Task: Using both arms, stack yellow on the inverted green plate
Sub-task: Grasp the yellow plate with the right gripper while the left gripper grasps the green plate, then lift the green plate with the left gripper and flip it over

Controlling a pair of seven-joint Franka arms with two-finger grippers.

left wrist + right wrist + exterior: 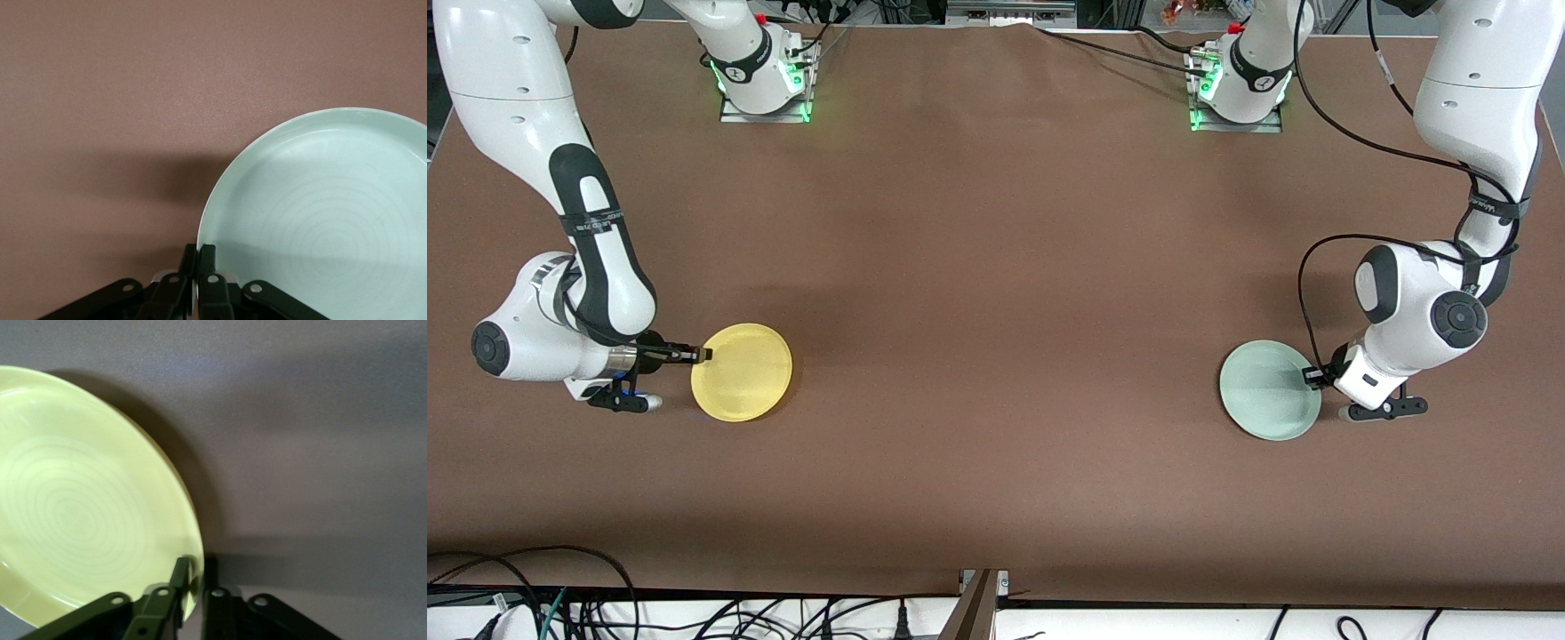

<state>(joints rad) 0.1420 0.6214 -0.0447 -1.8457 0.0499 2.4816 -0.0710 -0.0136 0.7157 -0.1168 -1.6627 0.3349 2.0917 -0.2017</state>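
Note:
The yellow plate (pixel 742 372) is at the right arm's end of the table, lying flat with its hollow side showing. My right gripper (pixel 701 355) is closing on its rim, one finger inside and one outside, as the right wrist view shows (pixel 195 577) on the yellow plate (pixel 73 513). The green plate (pixel 1269 390) is at the left arm's end, also lying flat with its hollow side showing. My left gripper (pixel 1312 376) is shut on its rim; in the left wrist view the left gripper (pixel 198 257) clamps the edge of the green plate (pixel 327 207).
The brown table (pixel 996 293) lies bare between the two plates. The arm bases (pixel 765 84) (pixel 1238 89) stand along its far edge. Cables hang below the near edge.

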